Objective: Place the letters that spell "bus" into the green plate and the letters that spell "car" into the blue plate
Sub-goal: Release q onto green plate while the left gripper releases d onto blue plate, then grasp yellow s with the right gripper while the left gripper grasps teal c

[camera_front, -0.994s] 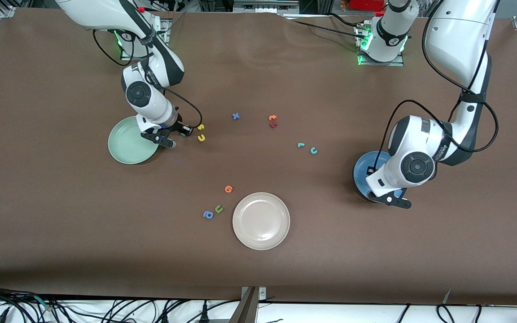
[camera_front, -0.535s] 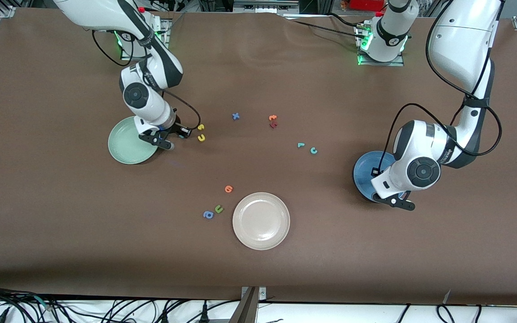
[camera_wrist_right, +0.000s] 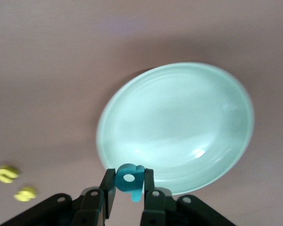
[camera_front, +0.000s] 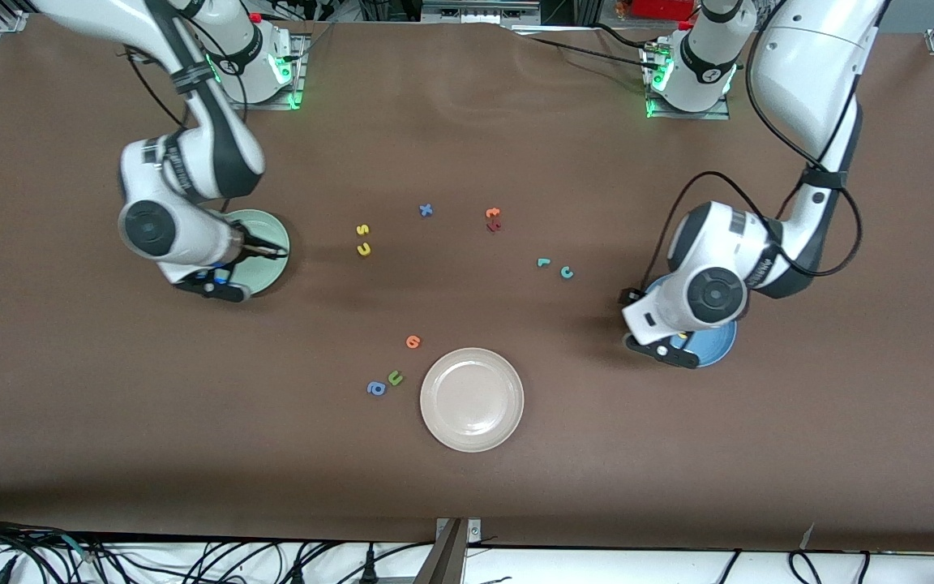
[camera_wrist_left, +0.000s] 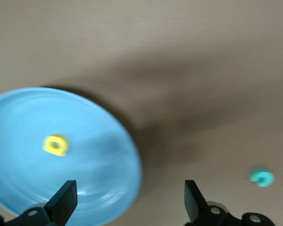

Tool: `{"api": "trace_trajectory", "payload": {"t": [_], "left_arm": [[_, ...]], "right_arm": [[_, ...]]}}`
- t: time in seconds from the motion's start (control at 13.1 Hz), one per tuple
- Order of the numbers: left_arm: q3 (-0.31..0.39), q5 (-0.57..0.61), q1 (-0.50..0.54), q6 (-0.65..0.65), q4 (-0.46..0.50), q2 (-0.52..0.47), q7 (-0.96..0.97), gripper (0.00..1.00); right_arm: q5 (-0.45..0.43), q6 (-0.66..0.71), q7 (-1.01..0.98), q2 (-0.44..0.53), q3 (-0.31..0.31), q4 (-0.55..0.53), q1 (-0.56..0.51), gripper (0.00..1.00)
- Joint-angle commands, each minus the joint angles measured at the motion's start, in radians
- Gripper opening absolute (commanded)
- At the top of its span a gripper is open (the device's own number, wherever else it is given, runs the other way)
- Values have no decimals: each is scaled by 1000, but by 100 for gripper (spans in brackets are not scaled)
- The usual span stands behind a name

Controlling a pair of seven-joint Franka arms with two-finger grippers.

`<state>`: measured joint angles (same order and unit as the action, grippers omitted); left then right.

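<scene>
Pinching the teal foam "b" (camera_wrist_right: 130, 181) stem-down over the round mint-green plate (camera_wrist_right: 179, 122), the right gripper (camera_wrist_right: 128, 192) contrasts with the wide-open left gripper (camera_wrist_left: 127, 202) above the round blue plate (camera_wrist_left: 99, 174) holding the yellow foam "a" (camera_wrist_left: 55, 145).

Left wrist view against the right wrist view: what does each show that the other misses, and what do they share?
Only the left wrist view shows the blue plate with a yellow letter lying in it, a teal letter on the table, and the open left gripper. Only the right wrist view shows the green plate, two yellow letters, and the right gripper shut on a teal b. Both show the brown table.
</scene>
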<state>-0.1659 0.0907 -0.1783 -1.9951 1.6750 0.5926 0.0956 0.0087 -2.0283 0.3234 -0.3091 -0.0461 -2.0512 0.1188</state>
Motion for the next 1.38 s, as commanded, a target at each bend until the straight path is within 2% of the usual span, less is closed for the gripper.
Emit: {"api": "trace_trajectory", "payload": {"t": [0.0,0.15,0.31,0.38,0.46,0.54,0.61,0.76,0.84,0.99,1.07,1.3], "left_arm": [[-41,-38,-1,15,22,-17,94,100],[-63,-34,-1,-19,84,-19,102,100],[-79,-25,-1,-117,173,-40,102,99],[-89,-23,0,-170,211,-51,101,99],[-115,-20,-1,-212,241,-54,99,99],[-147,33,-1,-226,252,-54,93,99],[-161,141,-1,-226,252,-51,79,98],[-187,176,0,-228,249,-42,78,98],[-196,178,0,-228,246,-43,76,98],[-227,190,2,-231,241,-42,23,98],[-227,190,2,-241,241,-42,-47,98],[-227,190,-3,-274,242,-30,-154,96]], "right_arm": [[5,-7,-198,-44,86,-7,2,2],[10,-47,-300,-79,130,-26,2,3],[14,-124,-313,-85,140,-78,1,4],[16,-153,-313,-87,140,-95,1,10],[16,-156,-313,-93,138,-98,1,24],[17,-153,-311,-91,138,-96,1,58],[17,-147,-301,-88,138,-93,1,96],[31,-100,-262,-65,130,-78,2,98],[65,-57,-227,-56,106,-52,4,98],[154,17,-91,-54,24,6,4,98],[163,16,-4,-54,-32,11,4,98],[165,-91,330,-67,-214,8,21,98]]}}
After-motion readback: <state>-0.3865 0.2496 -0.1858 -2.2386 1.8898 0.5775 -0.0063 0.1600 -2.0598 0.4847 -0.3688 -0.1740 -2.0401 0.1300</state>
